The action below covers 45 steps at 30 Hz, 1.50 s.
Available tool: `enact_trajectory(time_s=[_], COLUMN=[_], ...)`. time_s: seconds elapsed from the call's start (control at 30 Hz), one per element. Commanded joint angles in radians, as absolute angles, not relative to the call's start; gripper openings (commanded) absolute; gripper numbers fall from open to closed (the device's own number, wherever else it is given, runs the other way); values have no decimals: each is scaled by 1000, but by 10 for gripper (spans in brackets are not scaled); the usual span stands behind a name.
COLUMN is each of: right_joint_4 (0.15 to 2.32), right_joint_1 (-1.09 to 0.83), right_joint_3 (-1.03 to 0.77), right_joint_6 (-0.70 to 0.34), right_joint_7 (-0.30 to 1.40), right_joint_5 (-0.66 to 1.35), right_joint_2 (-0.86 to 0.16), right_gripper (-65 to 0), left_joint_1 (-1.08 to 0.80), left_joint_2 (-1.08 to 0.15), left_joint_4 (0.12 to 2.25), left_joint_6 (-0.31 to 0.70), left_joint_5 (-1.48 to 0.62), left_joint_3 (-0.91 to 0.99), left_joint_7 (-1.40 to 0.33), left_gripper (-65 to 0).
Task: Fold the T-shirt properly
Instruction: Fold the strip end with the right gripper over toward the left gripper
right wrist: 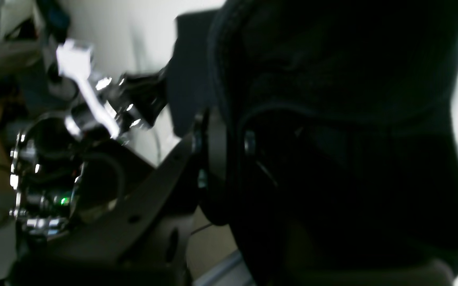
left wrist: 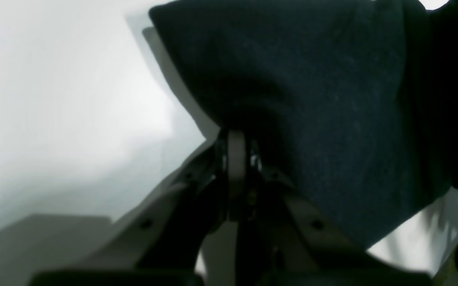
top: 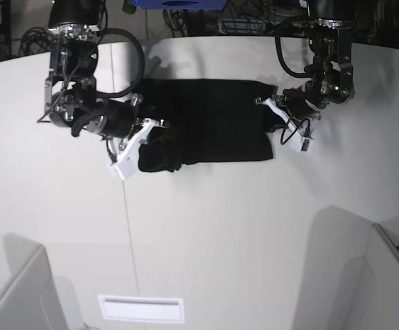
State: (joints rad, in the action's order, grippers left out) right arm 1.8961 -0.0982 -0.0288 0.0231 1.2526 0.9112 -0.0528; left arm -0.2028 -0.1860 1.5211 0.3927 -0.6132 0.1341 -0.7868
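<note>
The black T-shirt (top: 206,124) lies as a wide band across the far middle of the white table (top: 206,234), plain side showing, no print visible. Its left end is bunched and lifted. My right gripper (top: 143,135), on the left of the base view, is shut on that bunched left end; in the right wrist view the dark cloth (right wrist: 332,119) hangs over the gripper (right wrist: 221,139). My left gripper (top: 275,110), on the right of the base view, is shut on the shirt's right edge; in the left wrist view the cloth (left wrist: 312,99) drapes over the gripper (left wrist: 239,135).
Grey partition panels stand at the near left (top: 17,292) and near right (top: 354,268) corners. A white rectangular plate (top: 141,308) lies at the near edge. Cables and a blue box (top: 179,3) sit behind the table's far edge.
</note>
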Motion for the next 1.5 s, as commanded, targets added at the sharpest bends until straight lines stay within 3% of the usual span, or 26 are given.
enact_trajectory(time_s=[0.0, 0.13, 0.33, 0.67, 1.47], right_joint_4=[1914, 1914, 1908, 1900, 1715], right_joint_1=[-85, -91, -88, -82, -22], right_joint_3=[-13, 58, 165, 332, 340], right_joint_6=[36, 117, 127, 128, 127], right_joint_7=[1237, 1233, 1153, 1021, 1007], right_joint_5=[937, 937, 931, 750, 748], right_joint_2=[-38, -1, 30, 35, 76], right_gripper=[-650, -650, -650, -650, -650], left_joint_1=[-213, -220, -236, -254, -254], left_joint_2=[-191, -191, -193, -193, -229], left_joint_4=[1521, 1521, 1526, 1538, 1552], left_joint_6=[377, 377, 377, 377, 375], left_joint_5=[-573, -573, -573, -573, -578], left_joint_3=[131, 130, 130, 130, 142], left_joint_7=[-835, -835, -835, -837, -837], left_gripper=[-650, -650, -650, -650, -650])
